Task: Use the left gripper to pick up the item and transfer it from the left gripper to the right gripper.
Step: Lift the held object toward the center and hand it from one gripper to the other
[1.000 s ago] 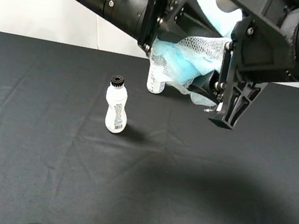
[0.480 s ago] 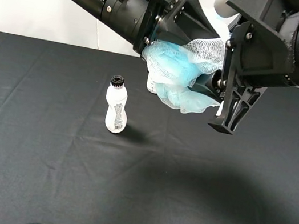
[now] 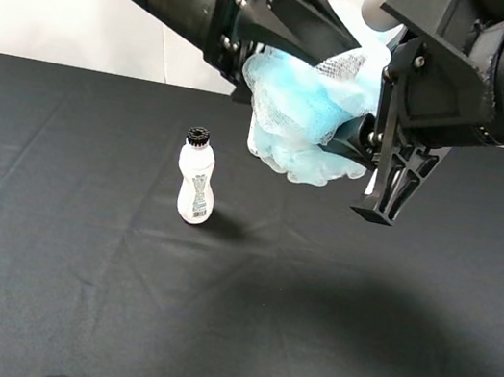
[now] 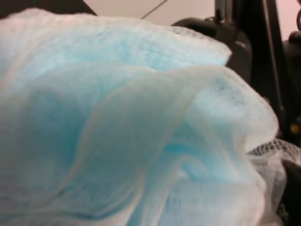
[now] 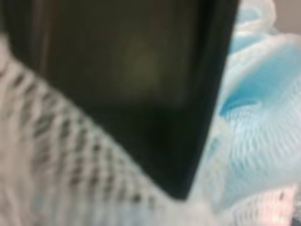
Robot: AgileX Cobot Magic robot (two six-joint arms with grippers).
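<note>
The item (image 3: pixel 305 120), a fluffy pale blue and white mesh pouf, hangs in the air above the back of the table, between the two arms. My left gripper (image 3: pixel 327 70) stands open around its top, with one black finger (image 3: pixel 306 20) lifted clear above the mesh. My right gripper (image 3: pixel 361 154) is shut on the pouf's right end, and one ribbed finger (image 3: pixel 390 179) points down. The pouf (image 4: pixel 141 132) fills the left wrist view. In the right wrist view a black finger (image 5: pixel 141 84) presses against the mesh (image 5: pixel 254 122).
A white bottle with a black cap (image 3: pixel 196 184) stands upright on the black tablecloth (image 3: pixel 67 293), below and left of the pouf. Both arms hang well above the table.
My left gripper has opened and its finger has lifted off the pouf, which now sags lower. The right gripper has closed tighter on the pouf's right end.
</note>
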